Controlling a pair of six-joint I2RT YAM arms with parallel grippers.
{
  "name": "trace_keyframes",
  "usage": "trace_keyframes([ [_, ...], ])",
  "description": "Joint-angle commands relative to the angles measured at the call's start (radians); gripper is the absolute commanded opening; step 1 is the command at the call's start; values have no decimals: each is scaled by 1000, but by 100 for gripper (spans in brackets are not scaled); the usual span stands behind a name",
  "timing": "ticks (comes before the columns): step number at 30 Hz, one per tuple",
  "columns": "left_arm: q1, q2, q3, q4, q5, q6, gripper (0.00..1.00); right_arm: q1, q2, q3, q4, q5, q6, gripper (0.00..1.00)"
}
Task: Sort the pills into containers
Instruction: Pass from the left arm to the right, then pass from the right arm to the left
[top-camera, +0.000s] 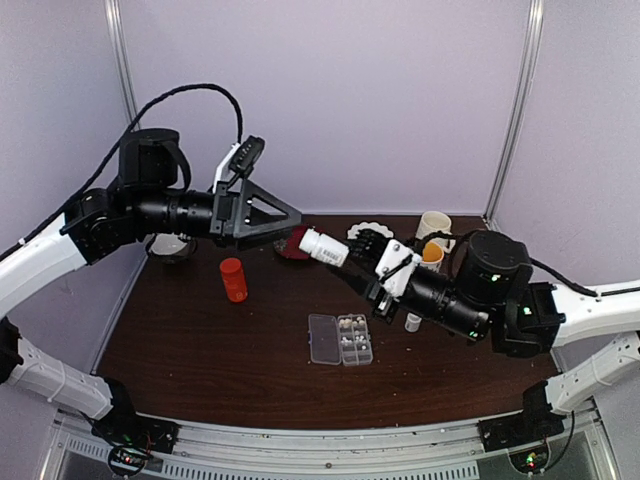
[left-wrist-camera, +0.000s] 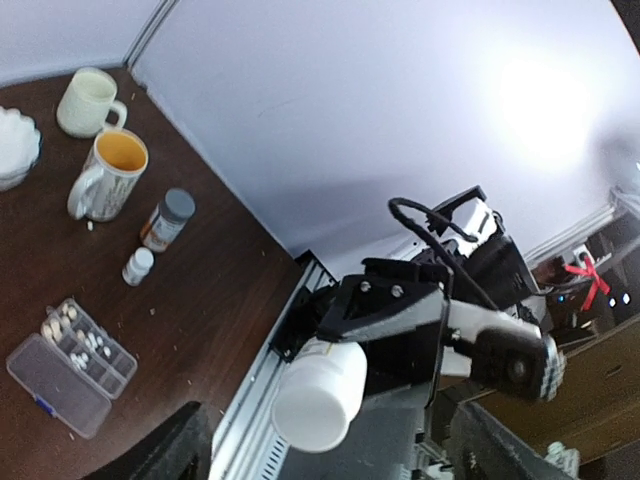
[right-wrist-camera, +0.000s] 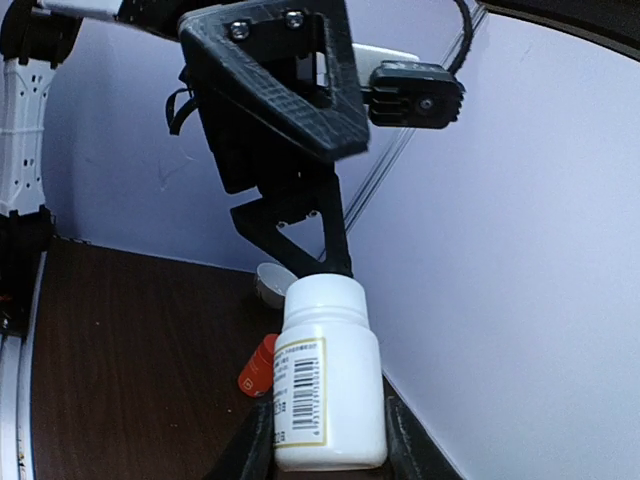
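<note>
So the right gripper (top-camera: 360, 248) is clamping a white plastic bottle with a barcode label (right-wrist-camera: 325, 390) by its lower end, and it's holding that bottle up in the air over the back middle of the dark brown bench (top-camera: 200, 340). The left gripper (top-camera: 292, 222) is hanging right at the bottle's top end with its jaws spread wide and gripping nothing. I can't tell if a fingertip is touching the bottle. The clear flat plastic pill box (top-camera: 341, 339) is lying around the middle of the bench, a bit toward the front edge, with its lid flopping open to the left. The tiny whitish pills (left-wrist-camera: 82, 340) are sitting in several of its small cells (top-camera: 355, 340). An orange plastic bottle (top-camera: 233, 279) is standing toward the left edge. A small white bottle (top-camera: 412, 322) is standing near the pill box on its right. A cream mug (top-camera: 435, 224) and a mug with an orange inside (left-wrist-camera: 110, 175) are sitting in the back right corner.
</note>
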Motion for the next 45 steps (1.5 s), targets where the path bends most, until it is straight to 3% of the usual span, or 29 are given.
trace_keyframes([
  [1,4,-64,-14,175,25,183,89,-40,-118,-40,9,-173,371,0],
  [5,4,-113,-39,229,77,432,86,-70,-190,-84,59,-250,619,0],
  [10,-9,-185,-121,313,170,905,86,-100,-222,-51,24,-406,832,0],
  [14,-17,-173,-78,164,280,1336,84,-103,-229,-29,1,-488,902,0],
  [18,-21,-134,-15,50,331,1598,85,-103,-217,-30,-1,-546,928,0],
  [21,-32,-103,13,42,340,1654,84,-102,-202,-31,1,-580,938,0],
  [25,-43,-39,74,-23,353,1708,68,-102,-177,-11,-19,-605,938,0],
  [36,-107,31,119,-138,216,1834,59,-102,-108,36,-40,-643,945,0],
  [45,-110,29,118,-139,199,1849,51,-103,-88,43,-51,-648,953,0],
])
